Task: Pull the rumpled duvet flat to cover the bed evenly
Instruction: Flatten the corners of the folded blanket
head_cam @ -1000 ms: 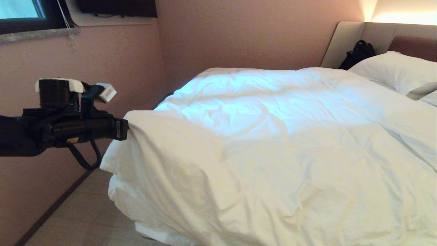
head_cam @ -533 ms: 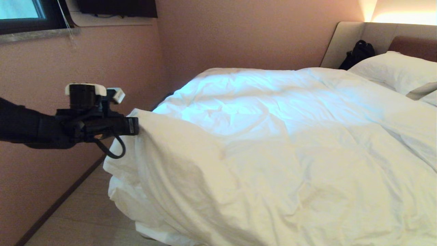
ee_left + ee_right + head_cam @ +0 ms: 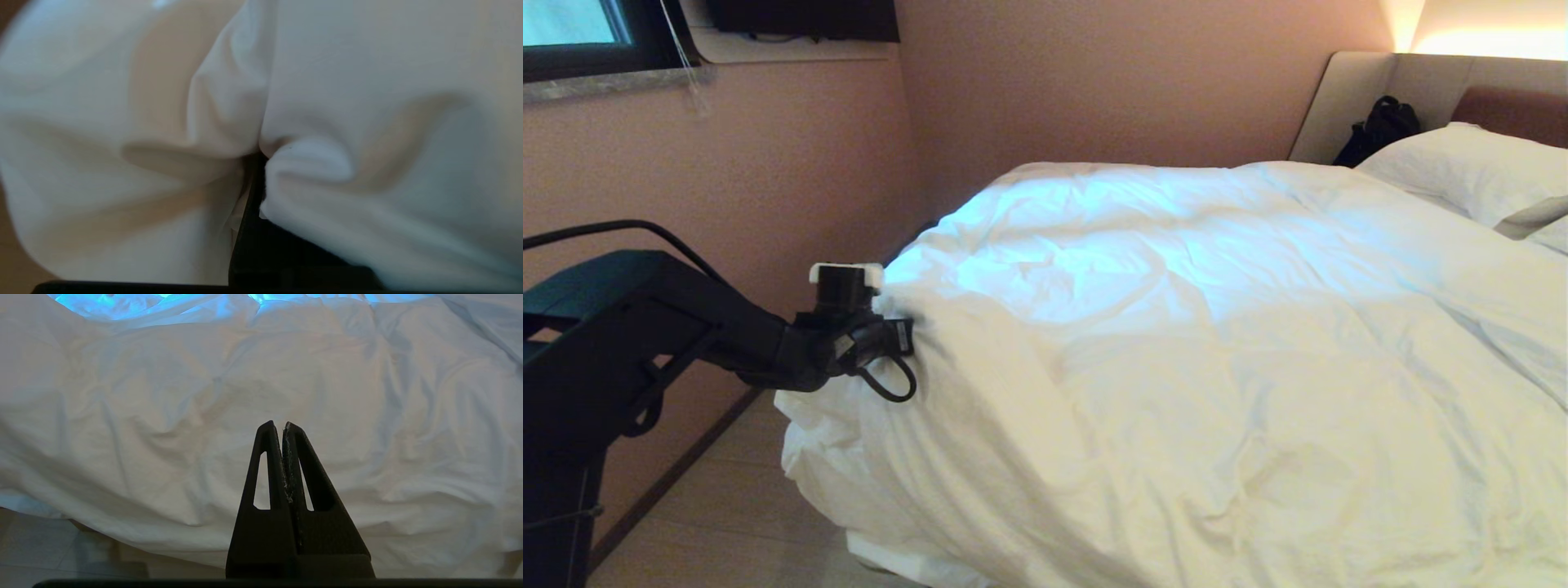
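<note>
The white puffy duvet lies wrinkled over the bed and hangs down over the bed's foot. At the duvet's near left corner my left gripper is shut on a fold of the duvet; cloth wraps its fingers and hides the tips. In the right wrist view my right gripper is shut on nothing and hangs in front of the duvet's hanging edge, apart from it. The right arm is outside the head view.
A pink wall runs close along the bed's left side, leaving a narrow strip of floor. Pillows and a black bag lie at the padded headboard. A window sill is at the upper left.
My left gripper has carried the duvet corner to the right and down, towards the bed, and the raised corner has sunk onto the bed. The right gripper has kept still.
</note>
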